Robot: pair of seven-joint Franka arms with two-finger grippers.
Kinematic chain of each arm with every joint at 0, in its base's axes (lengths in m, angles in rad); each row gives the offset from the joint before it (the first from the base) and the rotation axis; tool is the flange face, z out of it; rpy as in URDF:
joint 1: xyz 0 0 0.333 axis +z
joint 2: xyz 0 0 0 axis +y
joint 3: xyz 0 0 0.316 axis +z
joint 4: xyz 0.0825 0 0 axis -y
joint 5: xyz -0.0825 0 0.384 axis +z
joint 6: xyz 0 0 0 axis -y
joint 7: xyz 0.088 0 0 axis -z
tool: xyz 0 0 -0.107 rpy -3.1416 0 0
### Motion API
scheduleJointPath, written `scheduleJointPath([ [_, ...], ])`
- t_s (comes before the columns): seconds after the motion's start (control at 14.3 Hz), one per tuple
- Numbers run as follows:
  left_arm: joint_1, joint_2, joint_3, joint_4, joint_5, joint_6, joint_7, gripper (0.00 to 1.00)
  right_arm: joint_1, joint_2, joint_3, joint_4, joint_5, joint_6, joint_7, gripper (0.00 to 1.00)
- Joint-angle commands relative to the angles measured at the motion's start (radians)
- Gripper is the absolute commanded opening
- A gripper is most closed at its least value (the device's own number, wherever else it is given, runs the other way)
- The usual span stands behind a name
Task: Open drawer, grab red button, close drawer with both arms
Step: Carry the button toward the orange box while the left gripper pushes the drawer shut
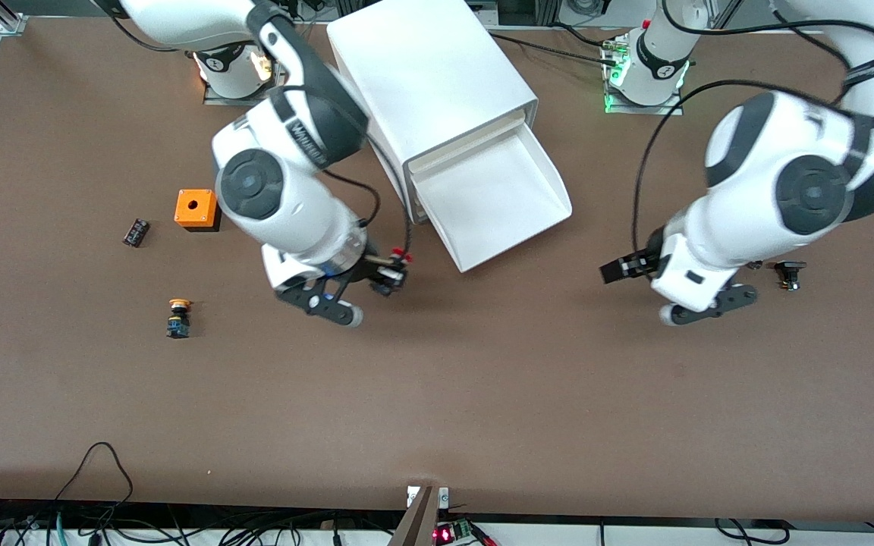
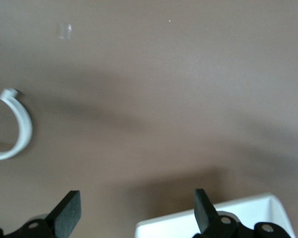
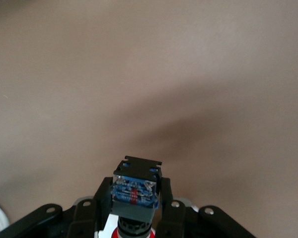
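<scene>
The white cabinet [image 1: 429,83] stands at the robots' edge of the table with one drawer [image 1: 509,220] pulled out; its tray looks empty. My right gripper [image 1: 393,271] hovers over the table beside the drawer's open end, toward the right arm's end. It is shut on the button [image 1: 395,276]. In the right wrist view the button's black-blue body [image 3: 135,188] sticks out between the fingers [image 3: 84,215], its red cap toward the palm. My left gripper [image 1: 610,271] is open and empty over the table, toward the left arm's end from the drawer. Its view shows spread fingers [image 2: 69,212] and a drawer corner [image 2: 238,214].
An orange box with a round hole [image 1: 196,208], a small black part [image 1: 136,232] and a yellow-capped button [image 1: 178,317] lie toward the right arm's end. Another black part [image 1: 790,273] lies by the left arm. A white curved piece [image 2: 21,126] shows in the left wrist view.
</scene>
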Motion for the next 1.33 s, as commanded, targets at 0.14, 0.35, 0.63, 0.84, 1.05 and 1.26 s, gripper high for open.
scheduleJointPath([
  [0.14,-0.091,0.003,0.002,-0.153,0.089,0.175,-0.222,1.00,-0.139,-0.015,0.000,-0.088,0.005,-0.020,-0.350,0.00],
  [0.35,-0.142,0.043,0.000,-0.167,0.137,0.195,-0.273,1.00,-0.225,-0.015,-0.004,-0.219,0.001,0.086,-0.568,0.00],
  [0.63,-0.156,0.054,0.006,-0.250,0.158,0.334,-0.299,1.00,-0.339,-0.015,-0.015,-0.391,0.002,0.238,-0.863,0.00],
  [0.84,-0.156,0.064,0.008,-0.287,0.183,0.402,-0.331,1.00,-0.397,-0.015,-0.015,-0.468,0.002,0.301,-0.984,0.00],
  [1.05,-0.156,0.061,-0.012,-0.316,0.178,0.404,-0.360,1.00,-0.445,-0.012,-0.015,-0.517,0.002,0.336,-1.064,0.00],
  [1.26,-0.154,0.058,-0.055,-0.362,0.175,0.404,-0.363,1.00,-0.460,-0.012,-0.016,-0.560,0.001,0.380,-1.082,0.00],
])
